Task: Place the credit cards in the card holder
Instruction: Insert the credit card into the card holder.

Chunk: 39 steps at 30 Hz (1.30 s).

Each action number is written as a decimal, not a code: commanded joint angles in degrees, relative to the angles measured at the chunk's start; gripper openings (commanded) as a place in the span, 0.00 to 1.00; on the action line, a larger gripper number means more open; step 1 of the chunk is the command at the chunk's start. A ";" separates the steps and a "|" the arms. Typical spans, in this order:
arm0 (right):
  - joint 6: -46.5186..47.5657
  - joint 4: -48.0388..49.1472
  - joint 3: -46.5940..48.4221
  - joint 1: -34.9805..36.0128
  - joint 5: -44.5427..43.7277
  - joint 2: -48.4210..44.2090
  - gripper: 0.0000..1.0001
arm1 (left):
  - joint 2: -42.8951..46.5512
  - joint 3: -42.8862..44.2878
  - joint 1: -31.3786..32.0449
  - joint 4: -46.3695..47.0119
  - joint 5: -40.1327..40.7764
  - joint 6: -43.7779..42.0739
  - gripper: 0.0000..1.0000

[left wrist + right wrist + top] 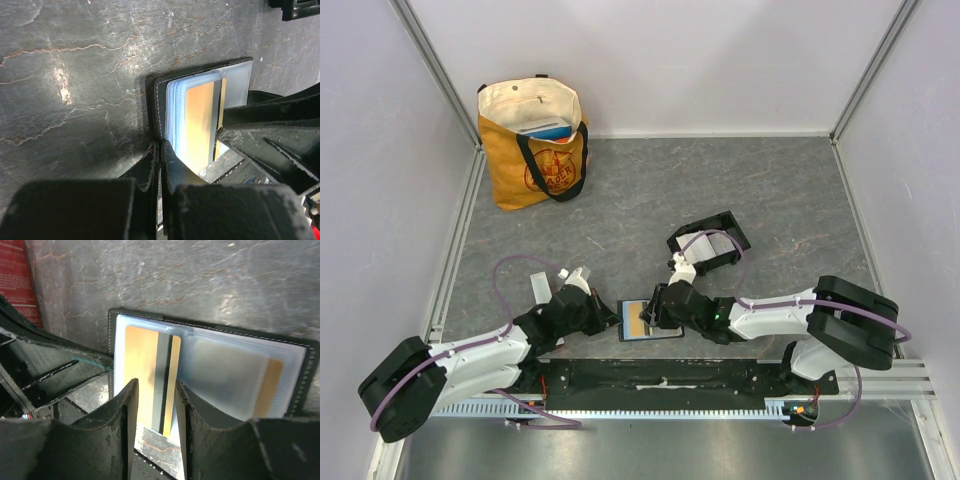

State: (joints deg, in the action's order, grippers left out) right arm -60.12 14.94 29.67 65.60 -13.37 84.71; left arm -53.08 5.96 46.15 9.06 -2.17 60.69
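One orange-gold card (147,375) sits sleeved in the open black wallet (650,322) at the near edge of the surface (770,190). Right fingers (125,410) stand parted astride its near end; left fingers (150,165) are clenched at the wallet's left edge. A black box (732,224) lies apart, farther right.

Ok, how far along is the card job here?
Done: the card holder, the open black wallet, holds an orange-gold card already. In hand: the shut left claw sits at the edge of the open wallet while the open right claw straddles the orange-gold card in it. Left: finish seating that card and put any remaining cards into the holder.
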 commanded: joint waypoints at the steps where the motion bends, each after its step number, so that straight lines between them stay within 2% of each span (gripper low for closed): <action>1: 2.99 -3.42 4.77 2.16 0.45 1.51 0.41 | 0.26 0.81 0.25 -2.12 2.00 0.31 0.02; 9: 4.31 -5.01 7.68 3.13 -0.17 3.45 0.34 | 0.70 0.81 0.17 -2.29 2.00 0.13 0.02; 11: 4.39 -6.32 8.38 3.13 -0.87 3.18 0.35 | 0.87 0.64 0.17 -2.29 1.91 0.22 0.02; 14: 4.66 -8.60 7.95 3.13 -3.32 1.08 0.43 | 1.05 0.46 0.17 -2.29 2.00 0.40 0.02; 22: 8.17 -14.66 7.24 2.86 -10.89 -6.83 0.56 | 1.93 0.99 0.17 -3.35 4.63 -0.13 0.02; 25: 9.40 -19.67 9.26 2.78 -13.52 -8.41 0.65 | 2.02 1.16 0.17 -3.26 4.64 -0.65 0.02; 32: 9.23 -29.25 13.21 1.99 -15.03 -13.86 0.79 | 3.33 1.25 0.17 -3.78 5.17 -0.66 0.02; 39: 10.81 -40.50 22.35 0.76 -17.74 -17.91 0.90 | 7.90 0.46 0.17 -7.65 5.51 1.63 0.02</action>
State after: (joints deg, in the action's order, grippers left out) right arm -51.13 -18.26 46.37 67.22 -26.79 69.71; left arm -47.13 6.04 46.15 3.07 1.39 60.71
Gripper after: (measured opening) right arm 0.888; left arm 0.025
